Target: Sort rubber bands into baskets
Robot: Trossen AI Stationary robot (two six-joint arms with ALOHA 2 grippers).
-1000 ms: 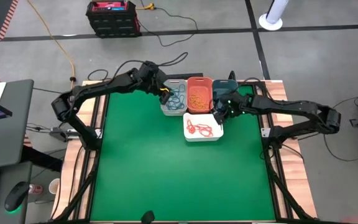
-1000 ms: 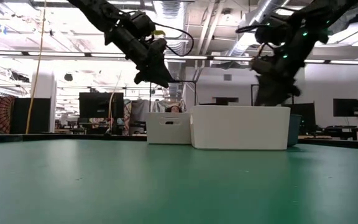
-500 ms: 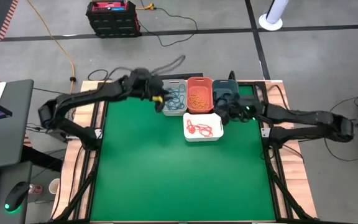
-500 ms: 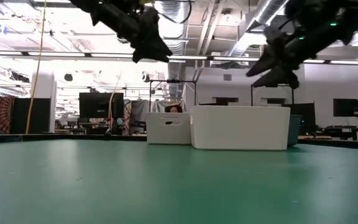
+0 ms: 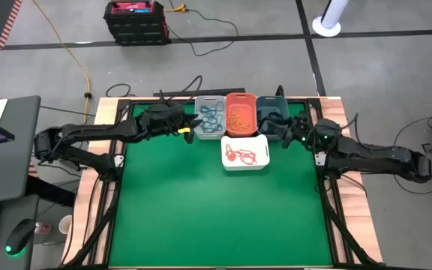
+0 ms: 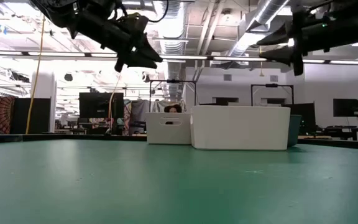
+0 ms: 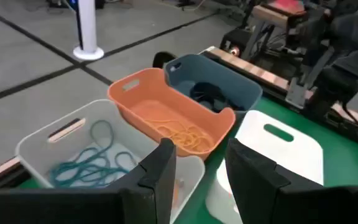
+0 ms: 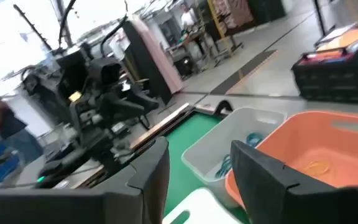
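While both arms hang clear of the baskets, the sorting looks finished and the sensible step is a clean retreat.

From above, the left pincer [image 5: 188,132] sits just beside the light grey basket [image 5: 210,118] of teal rubber bands [image 5: 213,117], and the right pincer [image 5: 285,133] near the slate-blue basket [image 5: 271,112]; orange bands [image 5: 240,118] fill the coral basket [image 5: 241,114], red bands [image 5: 243,155] lie in the white basket [image 5: 244,152], and no loose bands show on the green worktop [image 5: 216,210]. At table height, both pincers ride well above the basket rims. Each wrist view shows its own fingers [image 7: 160,165] [image 8: 151,168] parted with nothing between them, so I judge the arms should draw outward and stay high, keeping off the basket walls.
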